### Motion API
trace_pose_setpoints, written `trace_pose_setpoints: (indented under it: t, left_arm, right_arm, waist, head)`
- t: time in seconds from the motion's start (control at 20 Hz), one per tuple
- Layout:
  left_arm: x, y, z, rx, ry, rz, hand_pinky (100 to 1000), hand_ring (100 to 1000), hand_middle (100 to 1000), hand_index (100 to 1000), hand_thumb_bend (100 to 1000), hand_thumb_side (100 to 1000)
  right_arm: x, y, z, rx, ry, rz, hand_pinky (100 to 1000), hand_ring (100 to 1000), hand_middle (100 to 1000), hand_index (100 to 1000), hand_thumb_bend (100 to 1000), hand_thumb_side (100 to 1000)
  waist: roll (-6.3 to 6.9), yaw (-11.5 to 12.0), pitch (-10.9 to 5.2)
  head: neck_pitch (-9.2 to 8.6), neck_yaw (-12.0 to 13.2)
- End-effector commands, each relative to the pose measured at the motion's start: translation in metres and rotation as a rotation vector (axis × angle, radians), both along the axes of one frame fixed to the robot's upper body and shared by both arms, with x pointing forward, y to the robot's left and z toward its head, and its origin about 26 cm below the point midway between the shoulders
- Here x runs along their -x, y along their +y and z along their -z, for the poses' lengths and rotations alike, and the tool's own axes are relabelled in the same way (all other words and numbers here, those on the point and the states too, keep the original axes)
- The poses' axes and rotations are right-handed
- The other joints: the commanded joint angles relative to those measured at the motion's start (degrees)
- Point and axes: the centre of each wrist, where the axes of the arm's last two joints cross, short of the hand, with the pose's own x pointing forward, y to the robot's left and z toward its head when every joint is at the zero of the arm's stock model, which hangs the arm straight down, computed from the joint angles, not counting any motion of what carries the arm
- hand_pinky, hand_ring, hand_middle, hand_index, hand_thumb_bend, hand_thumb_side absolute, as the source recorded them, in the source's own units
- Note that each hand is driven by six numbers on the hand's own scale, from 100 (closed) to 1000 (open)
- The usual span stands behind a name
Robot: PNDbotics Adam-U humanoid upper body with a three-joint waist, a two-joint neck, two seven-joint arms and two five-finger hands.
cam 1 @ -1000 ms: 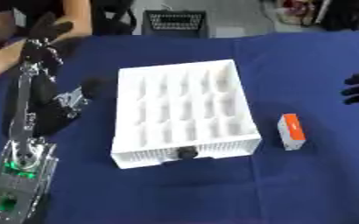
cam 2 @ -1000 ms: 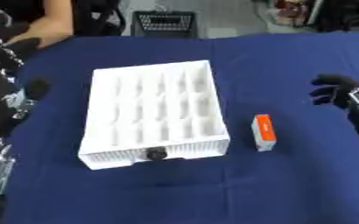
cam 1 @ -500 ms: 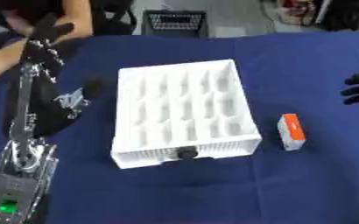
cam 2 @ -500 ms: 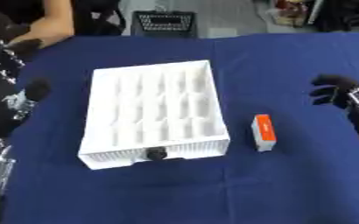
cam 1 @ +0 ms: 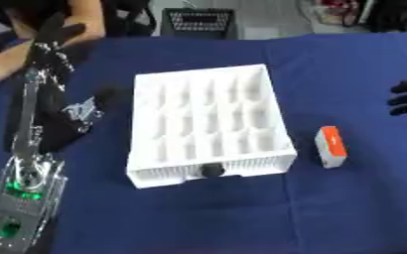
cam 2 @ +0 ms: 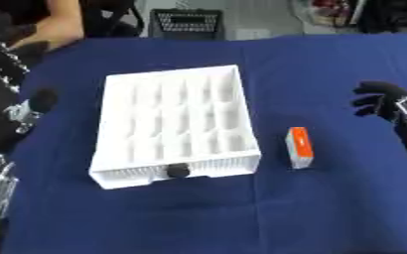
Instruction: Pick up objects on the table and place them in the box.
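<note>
The left arm (cam 1: 33, 149) is built of silver metal links with black parts, and green lights are seen low on it. Both the left hand (cam 1: 57, 31) and right hand (cam 2: 382, 99) are covered in black.

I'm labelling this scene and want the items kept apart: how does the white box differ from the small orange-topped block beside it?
The white box is much larger than the block. The box is all white and divided into rows of open compartments; the block is a closed solid shape with an orange top and pale sides. The box has a dark round knob on its near wall; the block has none. Both lie on the blue tablecloth, apart, touched by neither hand.
</note>
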Motion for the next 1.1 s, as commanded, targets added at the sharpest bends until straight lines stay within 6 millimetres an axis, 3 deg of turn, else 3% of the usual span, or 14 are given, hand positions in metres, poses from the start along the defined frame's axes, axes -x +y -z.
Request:
trace_pose_setpoints:
  t: [0.05,1.1]
  left_arm:
    - [0.0020,-0.0010,-0.0062,-0.001,-0.024,0.013,861,812,840,1000,1000,547]
    - [0.0025,-0.0034,-0.0042,-0.016,-0.009,0.039,866,824,843,1000,1000,557]
  right_arm:
    - [0.0007,-0.0023,-0.0069,0.014,-0.017,0.002,692,738,772,860,100,1000]
    - [0.0013,0.0005,0.0001,0.022,0.008,-0.003,693,739,775,860,100,1000]
  waist:
    - [-0.15,0.07,-0.51]
    - [-0.23,0.57,-0.48]
  head:
    - [0.27,-0.02]
    - [0.35,-0.38]
